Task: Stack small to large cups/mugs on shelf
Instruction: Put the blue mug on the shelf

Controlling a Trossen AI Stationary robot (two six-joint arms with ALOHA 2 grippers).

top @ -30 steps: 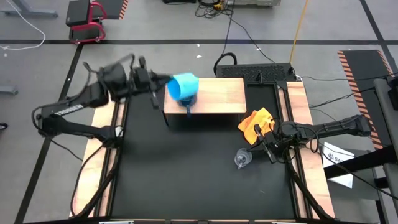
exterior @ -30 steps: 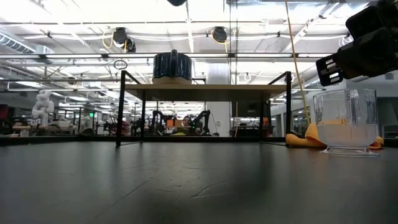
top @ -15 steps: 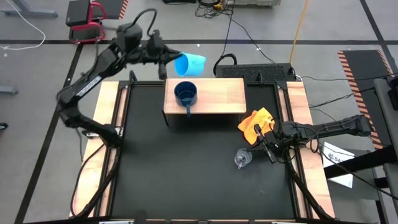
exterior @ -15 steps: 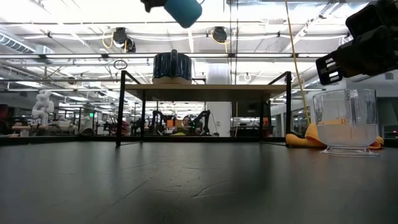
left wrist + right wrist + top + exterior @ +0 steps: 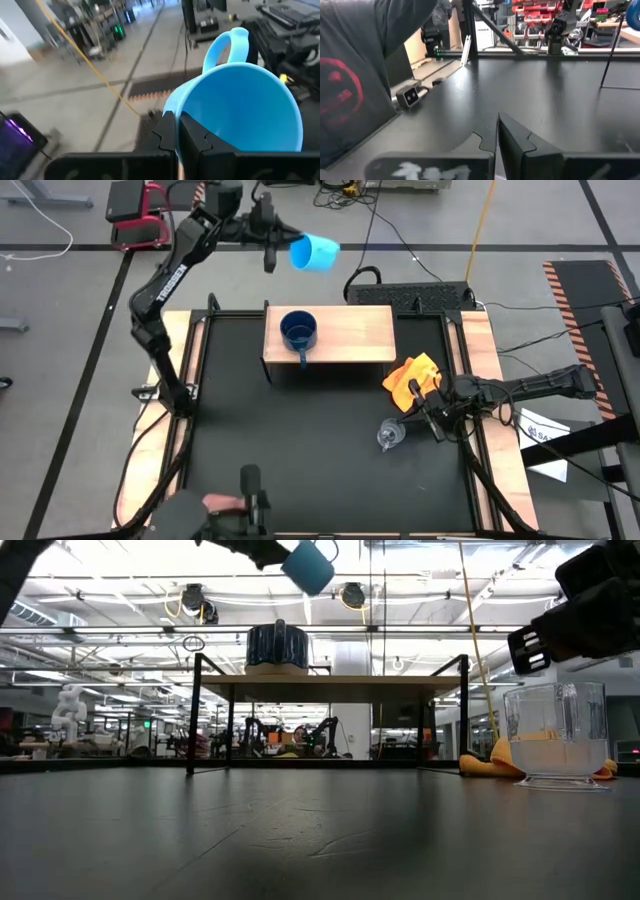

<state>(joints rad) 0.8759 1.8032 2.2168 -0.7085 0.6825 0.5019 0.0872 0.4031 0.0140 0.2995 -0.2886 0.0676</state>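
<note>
**K:** Left gripper is clamped on the rim of the light-blue mug, carrying it high and tipped on its side. High view puts it past the far edge of the table, not over the shelf. Wrist view confirms: fingers pinched together on the rim, handle on the far side.

**R:** Where's the rest?

**K:** Navy mug sits upright on the shelf's left end, handle toward the near edge. Glass cup stands on the table, near the right side, just in front of the orange cloth.

**R:** Right arm?

**K:** Right gripper is parked low just beside the glass cup, jaws closed on nothing. Person's hand and sleeve showing at the near table edge, clear of both arms.

**R:** So progress?

**K:** I'd call it one of three placed. Large mug is the base. Mid mug is in hand but way off target; it needs to come over the navy mug, be righted and be lowered inside. Glass cup untouched, goes in last.

**R:** Risk?

**K:** Rim pinch with the mug tilted, so a slip is possible when reorienting.
</note>
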